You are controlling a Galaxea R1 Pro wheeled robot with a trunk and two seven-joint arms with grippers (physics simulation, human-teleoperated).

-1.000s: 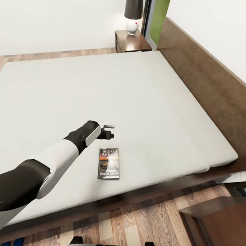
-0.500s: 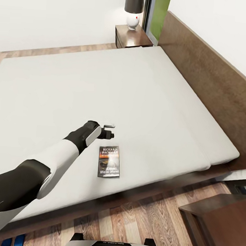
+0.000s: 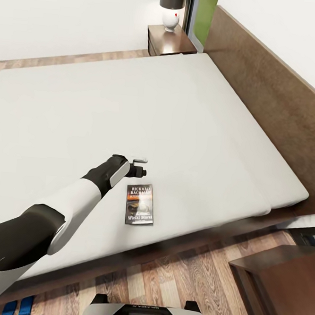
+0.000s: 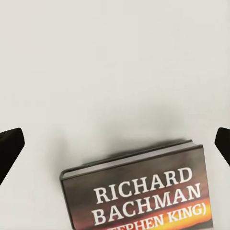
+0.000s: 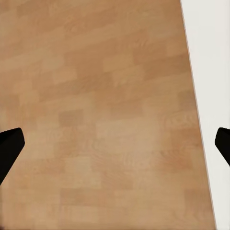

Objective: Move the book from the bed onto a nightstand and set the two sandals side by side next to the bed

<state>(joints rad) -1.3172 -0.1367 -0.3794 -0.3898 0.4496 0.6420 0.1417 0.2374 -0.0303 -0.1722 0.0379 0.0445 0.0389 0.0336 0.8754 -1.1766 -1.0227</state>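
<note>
So you have it all left: the thin dark orange-banded paperback book (image 3: 140, 204) lies flat on the pale-grey mattress of the bed (image 3: 109, 106) (near its side edge), your left gripper (image 3: 138, 167) spread wide just beside it, empty.

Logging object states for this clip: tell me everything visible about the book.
The book is a thin paperback, dark cover with an orange band, white lettering reading RICHARD BACHMAN. It lies flat, cover up, on the pale mattress near the bed's floor-side edge. The left gripper hovers just beyond its top edge, not touching.
</note>
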